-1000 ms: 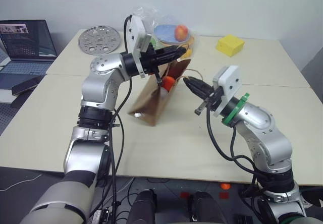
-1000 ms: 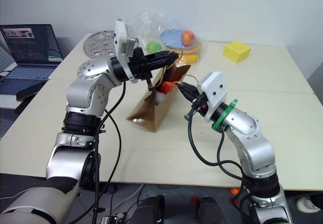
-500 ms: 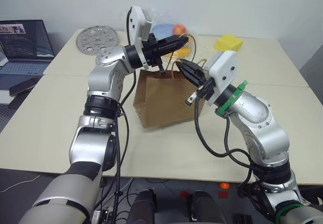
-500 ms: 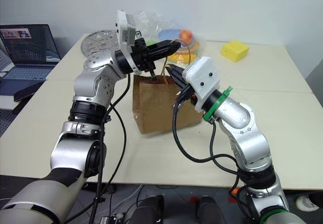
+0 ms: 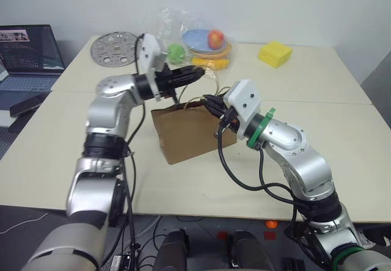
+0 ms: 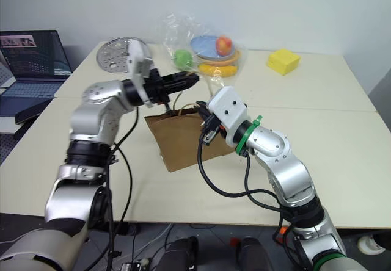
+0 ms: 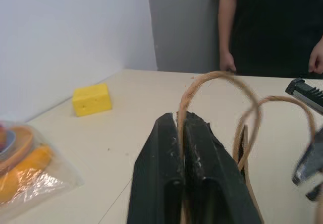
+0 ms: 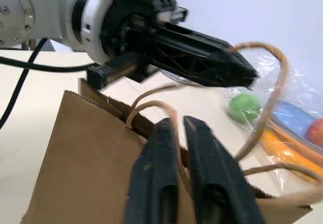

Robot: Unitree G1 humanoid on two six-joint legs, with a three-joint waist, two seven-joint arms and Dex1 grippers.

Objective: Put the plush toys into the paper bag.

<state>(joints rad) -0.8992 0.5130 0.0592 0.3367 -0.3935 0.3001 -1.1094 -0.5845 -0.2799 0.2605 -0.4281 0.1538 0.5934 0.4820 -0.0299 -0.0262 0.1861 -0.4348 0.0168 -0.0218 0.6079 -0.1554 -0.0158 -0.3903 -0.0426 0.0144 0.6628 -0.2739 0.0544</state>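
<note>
A: Where's the paper bag?
B: Mid-table, upright; left gripper and right gripper each pinch a handle.
A: Handling?
B: Likely light, floppy; handles seem the best hold.

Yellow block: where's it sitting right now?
In the left eye view the yellow block sits at the far right of the table, right of the clear plastic bag of fruit, well behind the upright paper bag.

My matt black plastic fingers meet twisted paper handles on a matt brown kraft paper bag beside crinkly clear plastic.
</note>
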